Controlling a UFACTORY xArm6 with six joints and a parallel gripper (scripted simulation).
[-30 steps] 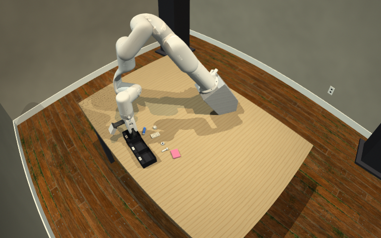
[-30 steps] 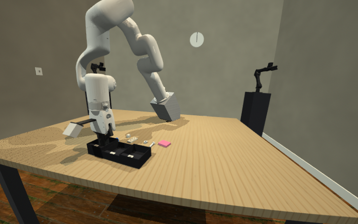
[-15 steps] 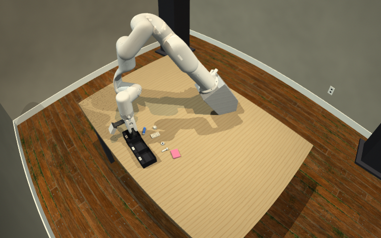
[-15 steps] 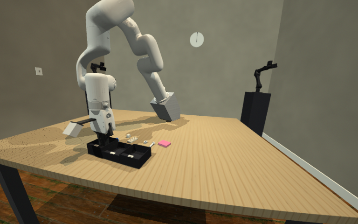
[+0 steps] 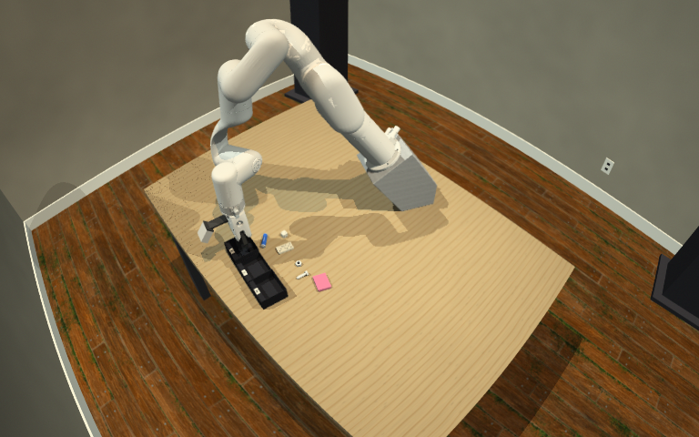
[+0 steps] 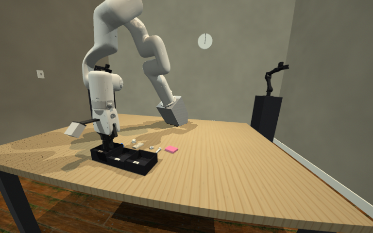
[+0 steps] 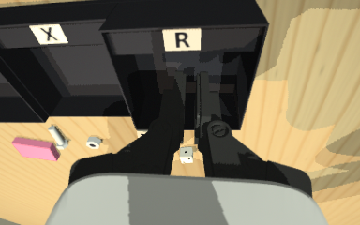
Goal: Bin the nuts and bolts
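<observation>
- Where the three black bins (image 5: 267, 303) are joined in a row on the wooden table (image 5: 412, 309), the end one nearest the arm is marked R (image 7: 187, 16), and its neighbour is marked X (image 7: 70, 61)
- One gripper (image 7: 189, 84) is seen with its dark fingers lowered into the R bin; the jaws are almost fully closed, and nothing is seen to be gripped between them
- One nut (image 5: 298, 263) and one bolt (image 5: 302, 275) are counted, both lying on the table just beside the bins, outside the R bin
- One pink eraser (image 5: 321, 281) is set next to the bolt
- One blue battery (image 5: 263, 239), one small white cube (image 5: 284, 233) and one speckled pale block (image 5: 284, 248) are found near the gripper
- The floor of the R bin is largely hidden by the fingers and by shadow
</observation>
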